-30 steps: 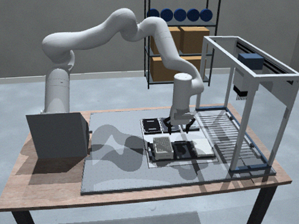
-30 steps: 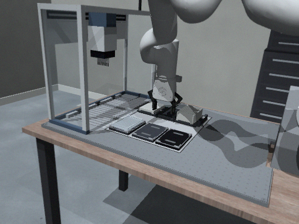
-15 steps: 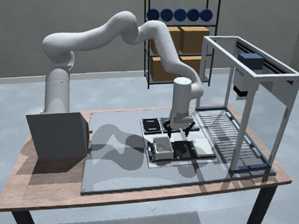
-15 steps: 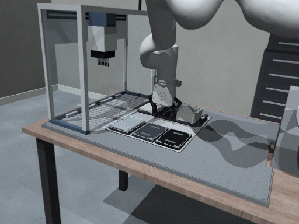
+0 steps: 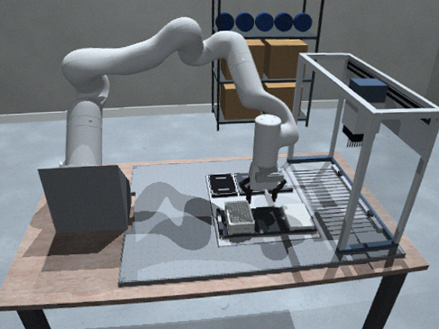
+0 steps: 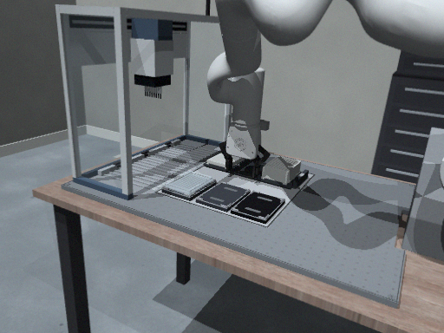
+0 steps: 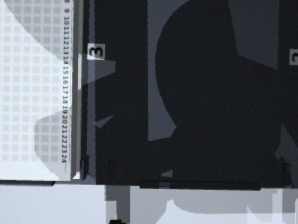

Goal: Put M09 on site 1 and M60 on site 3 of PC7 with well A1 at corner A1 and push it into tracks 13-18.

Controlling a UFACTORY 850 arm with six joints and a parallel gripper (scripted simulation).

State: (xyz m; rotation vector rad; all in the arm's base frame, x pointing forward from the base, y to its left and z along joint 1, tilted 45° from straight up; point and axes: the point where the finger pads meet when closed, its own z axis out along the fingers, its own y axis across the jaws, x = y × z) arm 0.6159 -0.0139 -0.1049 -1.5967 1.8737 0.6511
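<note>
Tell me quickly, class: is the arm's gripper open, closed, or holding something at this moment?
Gripper: open, fingers fully spread, holding nothing, low over the middle of the plate carrier.

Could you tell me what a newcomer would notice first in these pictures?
Probably the big white arm arching over the table, its open hand low over the black plate carrier, which holds a deep-well block at one end. Next, the white-framed instrument at the table's end, with its rails beneath.

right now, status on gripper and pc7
Gripper open, empty, low over PC7 site 2. Deep-well block M09 on site 1, M60 on site 3. Carrier on apron, not in rails.
</note>
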